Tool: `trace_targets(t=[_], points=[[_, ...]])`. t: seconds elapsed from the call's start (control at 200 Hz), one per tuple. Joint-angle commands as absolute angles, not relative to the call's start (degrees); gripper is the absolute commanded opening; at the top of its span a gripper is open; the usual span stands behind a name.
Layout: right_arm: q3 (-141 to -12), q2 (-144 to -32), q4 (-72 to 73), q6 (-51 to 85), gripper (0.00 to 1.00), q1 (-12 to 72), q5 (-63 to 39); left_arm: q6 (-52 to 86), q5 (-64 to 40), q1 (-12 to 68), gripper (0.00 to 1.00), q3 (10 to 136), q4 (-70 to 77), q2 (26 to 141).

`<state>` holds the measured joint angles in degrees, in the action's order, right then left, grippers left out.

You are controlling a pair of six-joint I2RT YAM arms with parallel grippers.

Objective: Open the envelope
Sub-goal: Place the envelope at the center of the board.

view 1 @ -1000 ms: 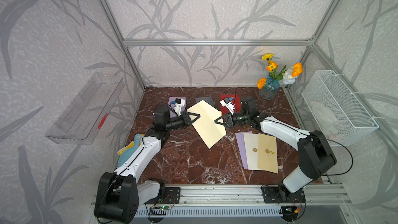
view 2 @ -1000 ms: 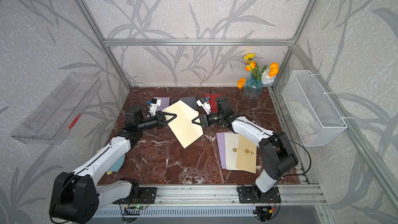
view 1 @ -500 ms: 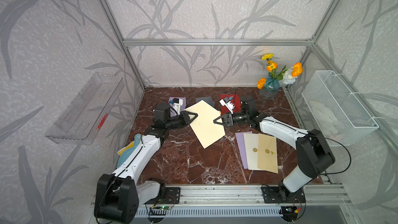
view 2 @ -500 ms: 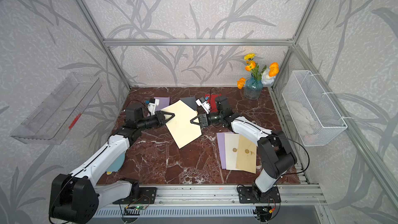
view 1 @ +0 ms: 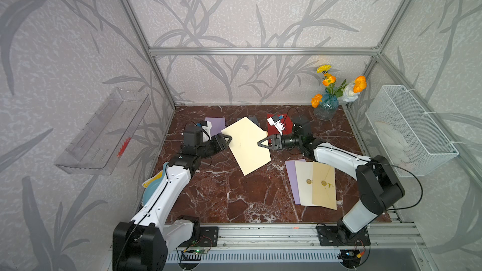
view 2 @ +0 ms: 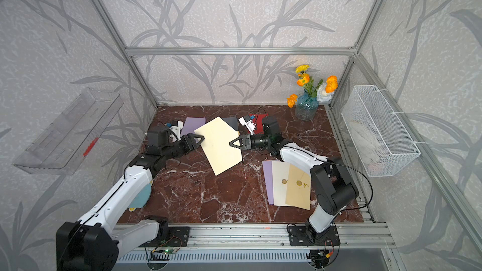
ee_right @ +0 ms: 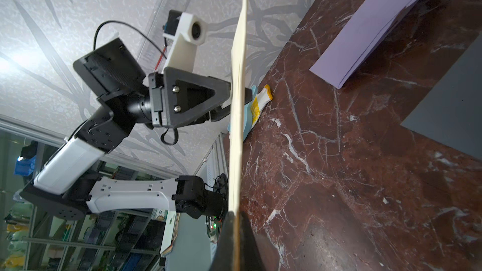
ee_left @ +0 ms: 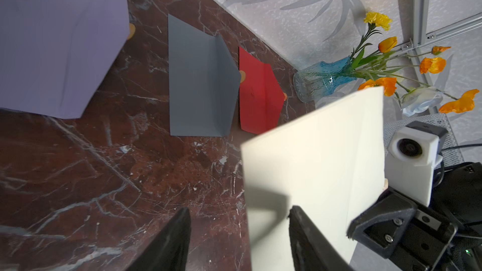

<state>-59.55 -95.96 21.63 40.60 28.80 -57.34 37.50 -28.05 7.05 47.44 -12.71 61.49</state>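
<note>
A cream envelope (view 1: 246, 147) (view 2: 220, 147) hangs tilted above the marble table, back side up in both top views. My right gripper (view 1: 260, 144) (view 2: 232, 144) is shut on its right edge; in the right wrist view the envelope (ee_right: 238, 100) runs edge-on out of the pinched right gripper (ee_right: 236, 213). My left gripper (view 1: 228, 140) (view 2: 199, 139) stands open at the envelope's left corner. In the left wrist view the envelope (ee_left: 313, 165) has its edge between the spread jaws of the left gripper (ee_left: 239, 209). Its opened flap and the edge of its seal show at the right gripper.
Opened purple (ee_left: 57, 43), grey (ee_left: 198, 87) and red (ee_left: 258, 92) envelopes lie along the back. Three sealed envelopes (view 1: 313, 183) overlap at the front right. A blue vase of flowers (view 1: 326, 105) stands back right, a wire basket (view 1: 407, 126) hangs right, a teal dish (view 1: 152, 189) sits left.
My left gripper has opened and let go of the envelope's left corner. The right gripper stays shut on the envelope, which has shifted slightly towards the back.
</note>
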Motion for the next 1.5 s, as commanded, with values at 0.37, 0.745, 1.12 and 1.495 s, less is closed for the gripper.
trace_targets(t=[0.37, 0.745, 1.12, 1.495], points=[[-58.18, -107.97, 40.07, 61.54, 0.00, 46.07, -24.95, 33.08, -18.37, 6.48, 0.72, 49.00, -17.78, 48.88], [-62.61, -118.84, 45.37, 76.61, 0.00, 61.37, -2.64, 34.65, -20.63, 6.35, 0.75, 46.56, -14.77, 46.08], [-70.72, -125.17, 37.09, 79.89, 0.00, 65.02, 1.07, 36.01, -21.98, 6.31, 0.75, 45.60, -12.76, 46.10], [-78.91, -131.78, 32.39, 81.74, 0.00, 65.74, -3.48, 35.71, -22.04, 6.19, 0.75, 45.34, -12.31, 46.38]])
